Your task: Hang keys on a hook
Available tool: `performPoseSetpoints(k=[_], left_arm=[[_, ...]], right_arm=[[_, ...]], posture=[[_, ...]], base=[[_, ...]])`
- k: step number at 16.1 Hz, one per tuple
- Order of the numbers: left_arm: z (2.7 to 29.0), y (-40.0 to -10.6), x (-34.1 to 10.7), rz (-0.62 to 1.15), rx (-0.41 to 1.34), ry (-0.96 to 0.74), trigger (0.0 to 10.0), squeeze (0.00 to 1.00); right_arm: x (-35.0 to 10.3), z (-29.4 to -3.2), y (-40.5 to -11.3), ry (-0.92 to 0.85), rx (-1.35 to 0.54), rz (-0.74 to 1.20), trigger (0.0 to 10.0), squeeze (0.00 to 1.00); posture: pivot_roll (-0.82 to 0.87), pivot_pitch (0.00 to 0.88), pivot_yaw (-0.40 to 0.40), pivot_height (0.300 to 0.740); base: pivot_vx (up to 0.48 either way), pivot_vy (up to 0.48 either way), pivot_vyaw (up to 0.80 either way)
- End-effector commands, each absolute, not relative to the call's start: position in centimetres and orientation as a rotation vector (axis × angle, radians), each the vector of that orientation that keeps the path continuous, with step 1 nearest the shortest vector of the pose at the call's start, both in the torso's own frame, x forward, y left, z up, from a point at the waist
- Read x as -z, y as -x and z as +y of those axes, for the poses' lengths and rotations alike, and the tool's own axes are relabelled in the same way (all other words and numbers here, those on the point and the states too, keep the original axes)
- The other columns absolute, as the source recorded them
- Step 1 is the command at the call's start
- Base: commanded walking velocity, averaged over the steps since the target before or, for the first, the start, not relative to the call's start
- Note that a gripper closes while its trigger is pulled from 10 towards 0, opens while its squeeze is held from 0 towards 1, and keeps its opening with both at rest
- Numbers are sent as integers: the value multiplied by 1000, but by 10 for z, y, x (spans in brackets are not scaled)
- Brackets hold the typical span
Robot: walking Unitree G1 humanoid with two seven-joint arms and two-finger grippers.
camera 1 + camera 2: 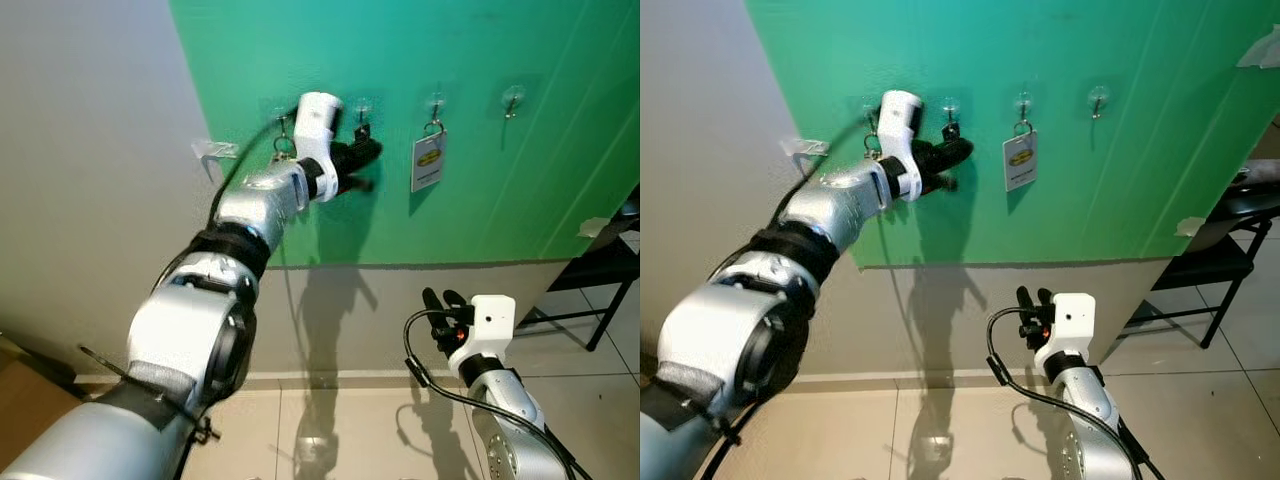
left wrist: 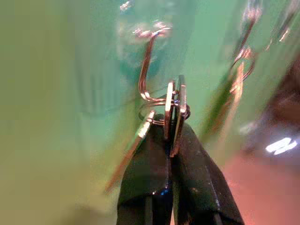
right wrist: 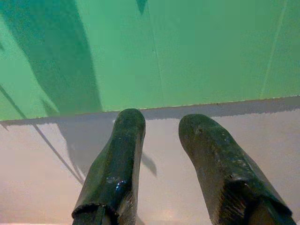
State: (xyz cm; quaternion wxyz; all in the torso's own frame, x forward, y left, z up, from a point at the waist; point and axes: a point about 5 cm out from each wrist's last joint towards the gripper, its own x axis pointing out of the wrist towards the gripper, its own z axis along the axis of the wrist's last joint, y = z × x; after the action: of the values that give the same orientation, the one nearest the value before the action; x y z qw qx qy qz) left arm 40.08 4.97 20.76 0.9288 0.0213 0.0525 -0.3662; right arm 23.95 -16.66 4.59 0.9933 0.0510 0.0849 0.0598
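Green wall (image 1: 500, 200): left gripper (image 2: 174, 140) clamped on keys (image 2: 174, 115), ring over hook (image 2: 147, 70); right gripper (image 3: 161, 126) apart.

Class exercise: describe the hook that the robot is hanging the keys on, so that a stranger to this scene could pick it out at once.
Start at the green wall panel with its row of small hooks. The hook in question is directly left of the one carrying a white tag. It alone has the left gripper raised to it, jaws shut on the keys.
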Motion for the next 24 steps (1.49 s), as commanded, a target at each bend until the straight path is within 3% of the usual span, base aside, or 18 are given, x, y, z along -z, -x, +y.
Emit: performPoseSetpoints(k=[1,3,6,8,10,13,14,16,17,24], left_arm=[[59,-392,-160,246,715,-291,0,0],[61,-388,-150,218,719,-491,0,0],[62,-387,-148,193,720,-514,0,0],[61,-388,-151,198,712,-396,0,0],[60,-390,-157,235,707,-144,0,0],[60,-393,-165,231,693,28,0,0],[60,-394,-166,226,689,54,10000,0],[59,-392,-167,226,714,139,10000,0],[61,-392,-165,244,711,160,10000,1000],[68,-393,-165,267,692,267,10000,1000]], right_arm=[[-46,-165,-239,-102,-133,179,10000,0],[-45,-164,-239,-102,-137,184,10000,0],[-44,-164,-238,-101,-141,189,10000,0],[-43,-163,-237,-100,-146,195,10000,0],[-43,-163,-237,-100,-148,197,10000,0],[-42,-163,-235,-98,-153,204,10000,0],[-41,-162,-234,-98,-156,208,10000,0],[-40,-161,-233,-98,-162,217,10000,0],[-40,-161,-232,-98,-164,220,10000,0],[-38,-160,-232,-100,-179,233,10000,0]], posture=[[-235,10,72,740],[-234,10,72,740],[-232,12,71,740],[-231,12,70,740],[-232,14,69,740],[-231,18,68,740],[-229,20,66,740],[-227,23,64,740],[-224,24,62,740],[-211,26,55,740]], base=[[0,0,0],[0,0,0],[0,0,0],[0,0,0],[0,0,0],[0,0,0],[0,0,0],[0,0,0],[0,0,0],[0,0,0]])
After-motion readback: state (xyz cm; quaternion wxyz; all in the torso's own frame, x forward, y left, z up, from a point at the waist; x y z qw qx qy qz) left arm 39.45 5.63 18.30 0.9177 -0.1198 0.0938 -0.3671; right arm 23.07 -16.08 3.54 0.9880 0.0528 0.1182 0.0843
